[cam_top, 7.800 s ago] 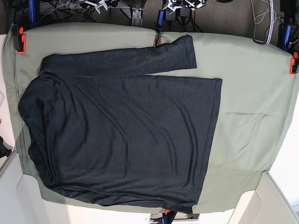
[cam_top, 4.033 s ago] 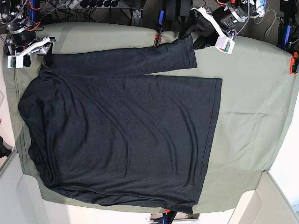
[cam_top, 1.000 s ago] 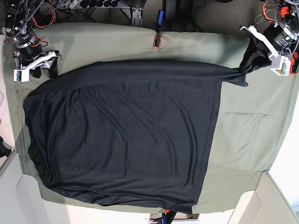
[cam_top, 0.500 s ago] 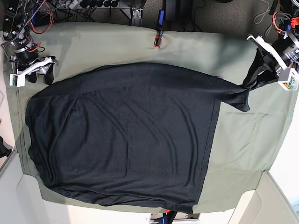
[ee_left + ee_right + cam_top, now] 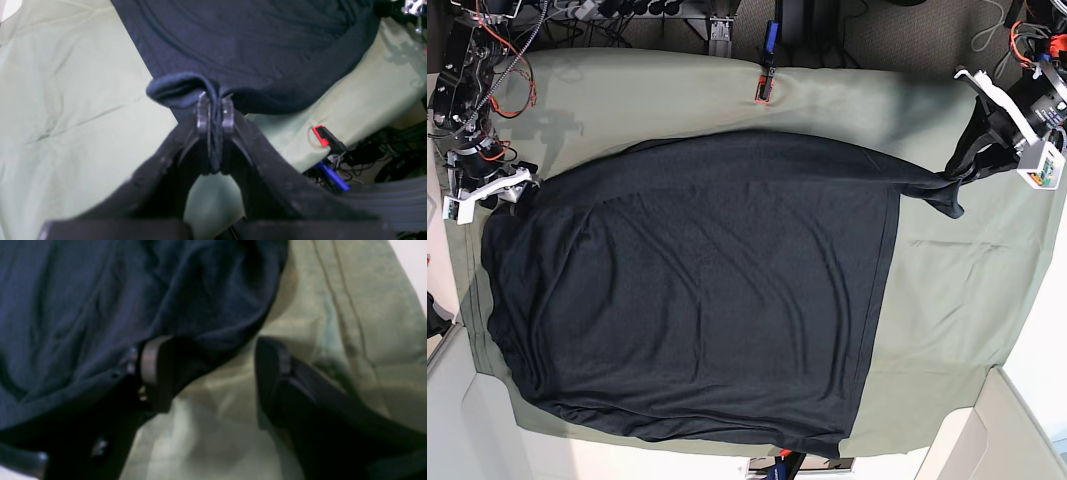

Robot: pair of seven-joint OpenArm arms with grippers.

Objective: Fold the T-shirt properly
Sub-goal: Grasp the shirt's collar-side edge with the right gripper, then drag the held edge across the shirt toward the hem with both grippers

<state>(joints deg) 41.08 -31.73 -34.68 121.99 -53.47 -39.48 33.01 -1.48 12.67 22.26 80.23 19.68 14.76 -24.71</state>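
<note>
Where pinched, T-shirt [image 5: 253, 50] cuff hidden

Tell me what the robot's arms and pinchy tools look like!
Both tools are black with white brackets. The left tool has flat dark pads and a white block with coloured marks. The right tool has curved fingers. Red and black wires run along both arms.

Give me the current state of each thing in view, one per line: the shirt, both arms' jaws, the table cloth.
T-shirt: spread flat on the table, one sleeve pulled out sideways past the hem.
Sleeve cuff: bunched, pinched by the left gripper.
Left gripper: jaws shut on the cuff.
Right gripper: jaws open at the shirt's shoulder edge, holding nothing.
Table cloth: lying on the table, lightly creased, clamped at its edge.
</note>
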